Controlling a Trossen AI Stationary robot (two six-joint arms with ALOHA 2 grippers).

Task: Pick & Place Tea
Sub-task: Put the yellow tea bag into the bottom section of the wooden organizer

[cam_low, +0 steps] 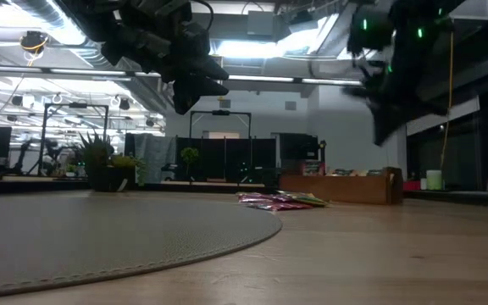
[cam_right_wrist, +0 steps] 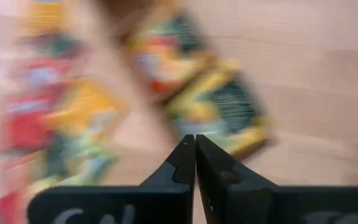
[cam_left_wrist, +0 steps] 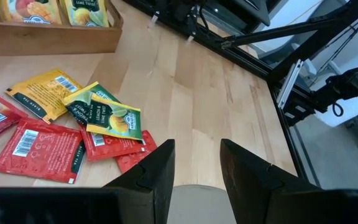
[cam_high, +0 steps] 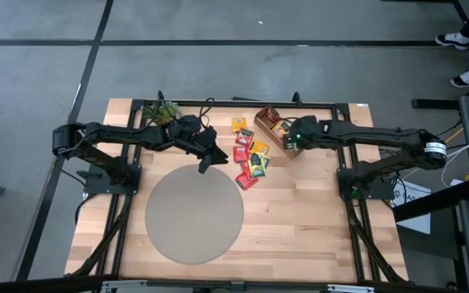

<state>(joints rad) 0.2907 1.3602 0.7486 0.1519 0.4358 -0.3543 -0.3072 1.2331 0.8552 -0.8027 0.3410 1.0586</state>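
From where I stand, the tea sachets (cam_high: 250,159) lie scattered flat on the wooden table (cam_high: 316,220), a loose heap of red, yellow-orange and dark green packets just past the round grey mat (cam_high: 194,213), at about one o'clock from its centre. A few more sachets stand in the brown wooden tray (cam_high: 270,124), which sits at roughly one o'clock from the heap.

The left gripper (cam_high: 204,163) hangs over the mat's far edge, raised off the table, with the heap at three o'clock from it and close by. Its fingers (cam_left_wrist: 151,171) stand apart with nothing between them; in the left wrist view the sachets (cam_left_wrist: 82,124) lie ahead and off to one side, outside the gap.

The right gripper (cam_high: 292,145) hovers in the air beside the tray's near end, the heap at about eight o'clock from it. Its fingers (cam_right_wrist: 182,163) are pressed together and empty, sachets blurred below.

A potted plant (cam_high: 162,111) sits at the table's far edge.
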